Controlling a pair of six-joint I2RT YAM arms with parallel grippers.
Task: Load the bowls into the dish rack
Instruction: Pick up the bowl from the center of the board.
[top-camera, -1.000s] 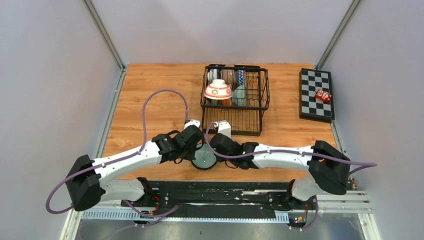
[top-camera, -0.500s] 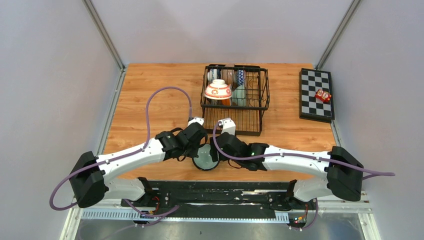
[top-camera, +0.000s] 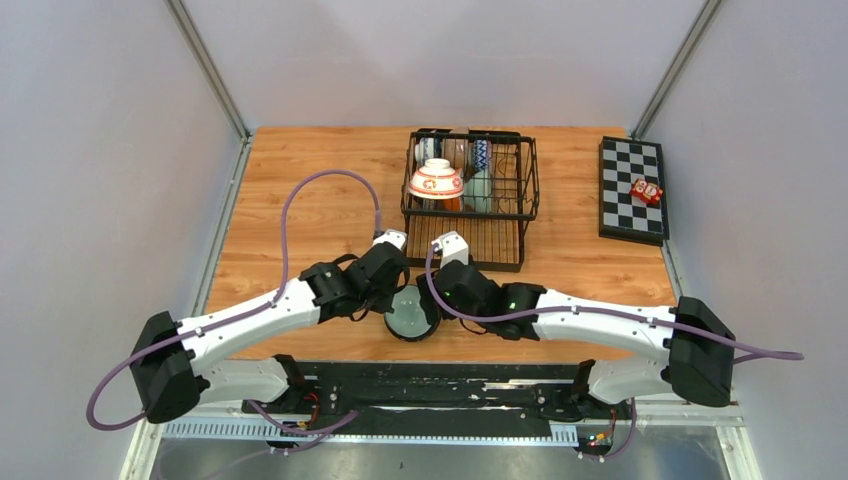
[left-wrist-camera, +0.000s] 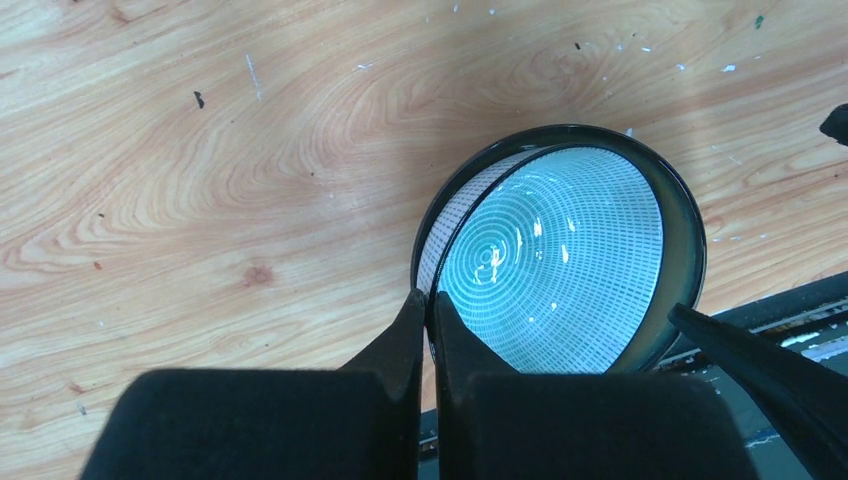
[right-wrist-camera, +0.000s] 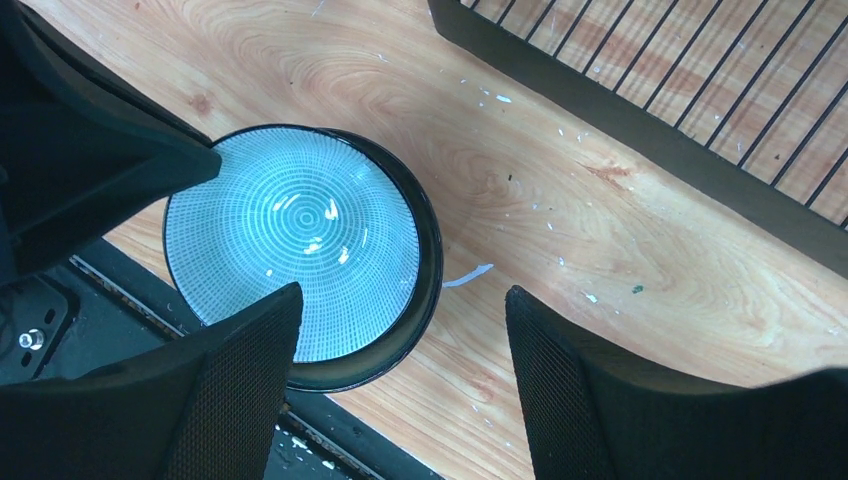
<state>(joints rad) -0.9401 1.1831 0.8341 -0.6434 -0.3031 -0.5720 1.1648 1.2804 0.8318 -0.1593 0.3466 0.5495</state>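
Observation:
A dark bowl (top-camera: 410, 313) with a pale blue ringed inside sits at the table's near edge, just short of the black rail. My left gripper (left-wrist-camera: 428, 298) is shut on its left rim, one finger inside and one outside. In the right wrist view the same bowl (right-wrist-camera: 300, 250) lies under my right gripper (right-wrist-camera: 402, 300), which is open, its left finger over the bowl's inside and its right finger over bare wood. From above, my left gripper (top-camera: 393, 298) and right gripper (top-camera: 435, 300) flank the bowl. The dish rack (top-camera: 520, 190) holds several bowls, among them a red-patterned one (top-camera: 436, 180).
A checkered board (top-camera: 625, 225) with a small red object (top-camera: 646, 191) lies at the right edge. The rack's slotted base (right-wrist-camera: 680, 90) is just beyond my right gripper. A black rail (top-camera: 440, 385) runs along the near edge. Purple cables loop over both arms.
My right gripper has opened and let go of the bowl's rim. My left gripper has closed on the opposite rim. Both wrists have shifted slightly; the bowl has stayed in place.

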